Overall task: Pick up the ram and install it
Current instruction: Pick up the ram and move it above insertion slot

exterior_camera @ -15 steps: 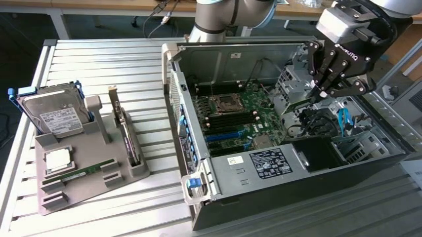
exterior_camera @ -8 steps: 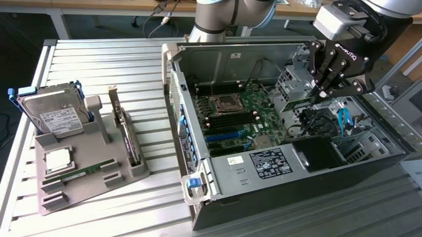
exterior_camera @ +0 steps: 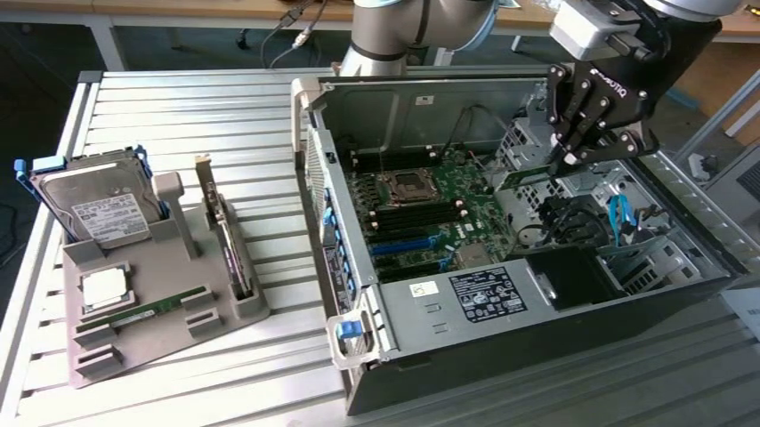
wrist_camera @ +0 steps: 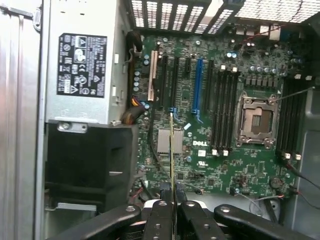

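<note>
1. One ram (wrist_camera: 172, 150) is in my pincer (wrist_camera: 172, 204). My two fingers (wrist_camera: 159, 220) are clenched on the middle of it. In the wrist view I see it from its thin edge, so it looks like a line.
2. I hold the ram inside the open computer case (exterior_camera: 535, 365), over the green board (wrist_camera: 210, 165). I cannot tell if it touches the board.
3. White letters on the green board say "DELL" (wrist_camera: 200, 143). They are just beside the ram in the wrist view.
4. In the exterior view my pincer (exterior_camera: 570, 160) has white letters on its black side. They look like "ROBOTIQ".
5. The grey power box (wrist_camera: 82, 107) has a black and white label (wrist_camera: 81, 65). Its words are too small for me to read.
6. Long black slots (wrist_camera: 225, 110) lie beside the square silver socket (wrist_camera: 257, 120).
7. A second ram (exterior_camera: 149, 311) lies on the grey holder (exterior_camera: 178, 342), well apart from the case, at the exterior view's left.
8. On that holder I also see a square silver chip (exterior_camera: 105, 286), a card on its edge (exterior_camera: 220, 236) and a hard drive (exterior_camera: 101, 209). The hard drive has a white label that I cannot read.
9. My fingers hide the part of the ram that I grip.
</note>
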Controlling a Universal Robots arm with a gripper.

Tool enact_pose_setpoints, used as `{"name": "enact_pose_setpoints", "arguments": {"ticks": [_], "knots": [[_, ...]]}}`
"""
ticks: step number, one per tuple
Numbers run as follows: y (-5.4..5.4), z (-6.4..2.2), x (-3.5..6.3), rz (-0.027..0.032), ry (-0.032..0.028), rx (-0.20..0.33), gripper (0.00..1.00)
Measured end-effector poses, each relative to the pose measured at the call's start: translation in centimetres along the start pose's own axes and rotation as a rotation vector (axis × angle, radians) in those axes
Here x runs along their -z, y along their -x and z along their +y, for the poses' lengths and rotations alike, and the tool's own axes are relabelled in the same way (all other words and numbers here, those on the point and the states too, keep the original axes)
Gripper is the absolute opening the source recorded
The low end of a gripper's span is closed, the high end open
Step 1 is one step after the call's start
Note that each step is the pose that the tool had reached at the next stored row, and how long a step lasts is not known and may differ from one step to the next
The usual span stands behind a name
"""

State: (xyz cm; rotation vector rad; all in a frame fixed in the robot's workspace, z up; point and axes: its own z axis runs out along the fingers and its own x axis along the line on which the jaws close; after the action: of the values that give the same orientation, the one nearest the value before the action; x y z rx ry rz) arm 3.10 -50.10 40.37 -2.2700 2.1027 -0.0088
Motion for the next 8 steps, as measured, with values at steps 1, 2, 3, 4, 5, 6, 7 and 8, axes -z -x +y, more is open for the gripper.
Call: {"name": "enact_pose_setpoints", "arguments": {"ticks": [1,2,3,4,5,6,7,8], "knots": [[0.5,-0.04,-0.03,0.0001,0.0000,0.000,0.13],[1.0,-0.08,-0.08,-0.0001,0.0000,0.000,0.13],[1.5,-0.11,-0.10,0.0002,0.0001,0.000,0.13],[2.0,-0.16,-0.13,0.0003,0.0001,0.000,0.13],[2.6,-0.19,-0.16,0.0003,0.0001,0.000,0.13],[3.0,-0.23,-0.19,0.0002,0.0000,0.000,0.13],[3.5,-0.26,-0.22,0.0001,0.0000,0.000,0.13],[4.1,-0.31,-0.24,0.0004,0.0001,0.000,0.13]]}}
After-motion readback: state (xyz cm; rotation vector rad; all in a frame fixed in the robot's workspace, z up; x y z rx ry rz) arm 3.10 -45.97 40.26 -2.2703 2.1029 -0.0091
